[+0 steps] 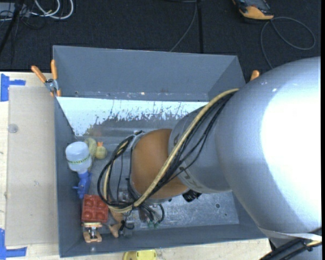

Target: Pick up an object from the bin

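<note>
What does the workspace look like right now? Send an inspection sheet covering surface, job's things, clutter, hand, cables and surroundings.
Surface: grey bin, bottom scuffed and speckled.
Job's things: red block near the front left corner, closest to the hand; white bottle, yellow-green piece and blue piece along the left wall.
Clutter: tan bits in the front left corner.
Hand: low in the bin, just right of the red block, beneath the arm's orange cover.
Cables: black and yellow cables loop around the orange cover down to the hand.
Surroundings: dark floor behind the bin with loose cords.
</note>
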Controlling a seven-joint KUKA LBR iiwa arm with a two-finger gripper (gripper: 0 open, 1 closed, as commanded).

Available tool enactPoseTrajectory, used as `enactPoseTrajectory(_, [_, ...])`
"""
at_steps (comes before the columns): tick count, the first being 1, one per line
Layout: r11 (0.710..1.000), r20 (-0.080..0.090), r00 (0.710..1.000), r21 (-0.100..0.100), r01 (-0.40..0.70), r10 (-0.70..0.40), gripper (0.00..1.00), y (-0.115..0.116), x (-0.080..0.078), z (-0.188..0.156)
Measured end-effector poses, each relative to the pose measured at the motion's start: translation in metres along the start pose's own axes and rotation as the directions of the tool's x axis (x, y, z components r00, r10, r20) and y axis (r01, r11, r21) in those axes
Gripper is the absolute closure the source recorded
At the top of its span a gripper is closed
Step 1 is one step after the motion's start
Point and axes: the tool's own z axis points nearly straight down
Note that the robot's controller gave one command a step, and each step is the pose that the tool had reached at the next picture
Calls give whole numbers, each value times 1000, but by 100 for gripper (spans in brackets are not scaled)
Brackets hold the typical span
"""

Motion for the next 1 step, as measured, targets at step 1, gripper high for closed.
enactPoseTrajectory(1, [1000,-1,1000,1,13,-13,100,-3,0,-87])
